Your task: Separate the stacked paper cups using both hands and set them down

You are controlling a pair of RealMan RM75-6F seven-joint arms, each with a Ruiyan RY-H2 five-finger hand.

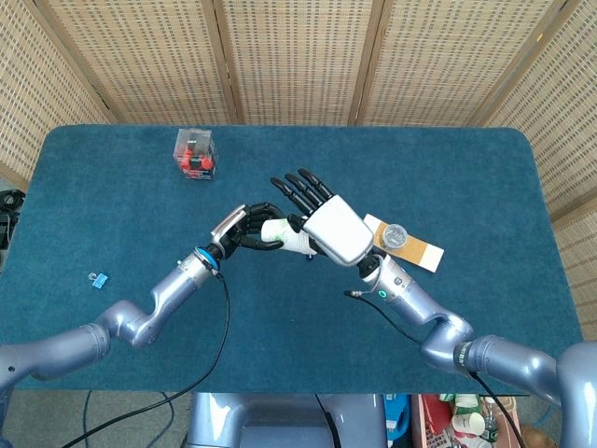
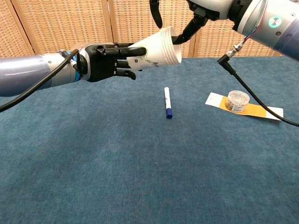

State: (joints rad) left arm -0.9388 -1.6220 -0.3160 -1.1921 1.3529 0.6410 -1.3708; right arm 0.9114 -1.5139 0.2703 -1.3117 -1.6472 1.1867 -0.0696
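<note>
The left hand (image 2: 105, 63) gripped the white stacked paper cups (image 2: 156, 48) sideways above the blue cloth table (image 2: 140, 177). The right hand (image 1: 326, 224), fingers spread, reached its rim, apparently not yet gripping. Thin, light, crushable paper: best pinched gently at the stiffer rim.

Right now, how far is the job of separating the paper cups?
Done: the left hand holds the stacked paper cups lifted above the table. In hand: the right hand is at the open rim, fingers spread, no clear grip yet. Left: pull the cups apart and set them down.
</note>
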